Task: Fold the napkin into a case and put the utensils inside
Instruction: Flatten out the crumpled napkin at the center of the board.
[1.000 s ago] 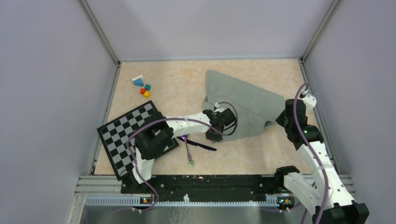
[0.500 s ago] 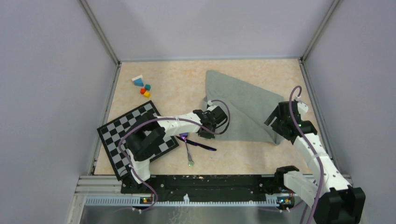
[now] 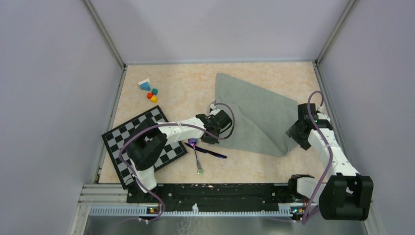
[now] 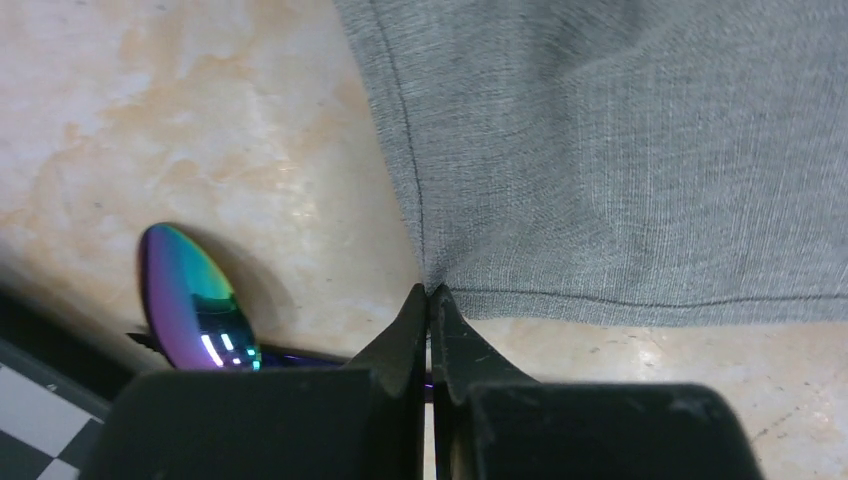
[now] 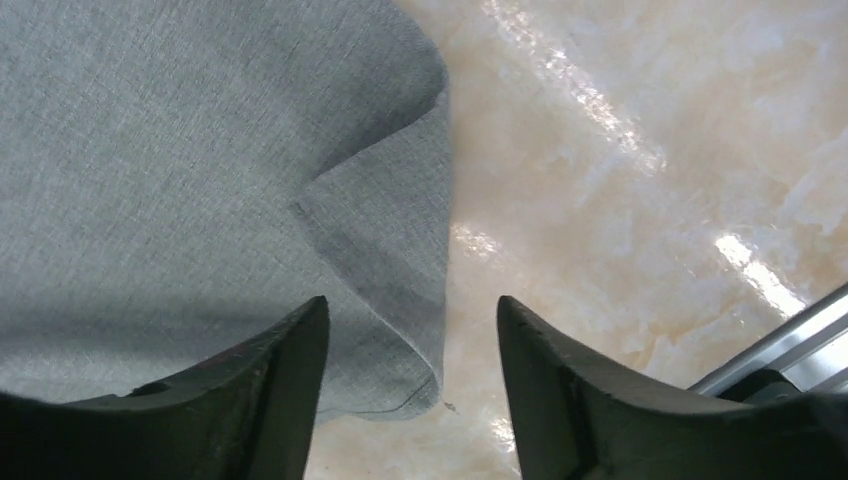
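1. Napkin (image 4: 620,150) grip first: my left end effector (image 4: 430,300) is clenched, its tips meeting right on the cloth's near-left corner. I judge it to be grasping the hem by a thin pinch only.
2. My right end effector (image 5: 410,305) is released. Its fingers stand apart on either side of the near-right corner, which curls up a little, and it holds nothing.
3. Spread flat on the table (image 3: 186,88), right of centre, the cloth looks like 1 layer, so I judge the folding has barely begun.
4. To do this step well, I would close the right side onto that curled corner, deep enough to take the hem, before raising either arm.
5. Then I would lift the 2 corners together, low and at the same pace, toward the far edge so the crease runs straight. A drag on the cloth could pull the left pinch free.
6. The spoon (image 4: 195,300) lies just beside my left fingers, and the 2 utensils (image 3: 211,152) cross near that corner. I would draw up and away from them, not sideways.
7. The checkered board (image 3: 127,142) sits further left, clear of the fold path.
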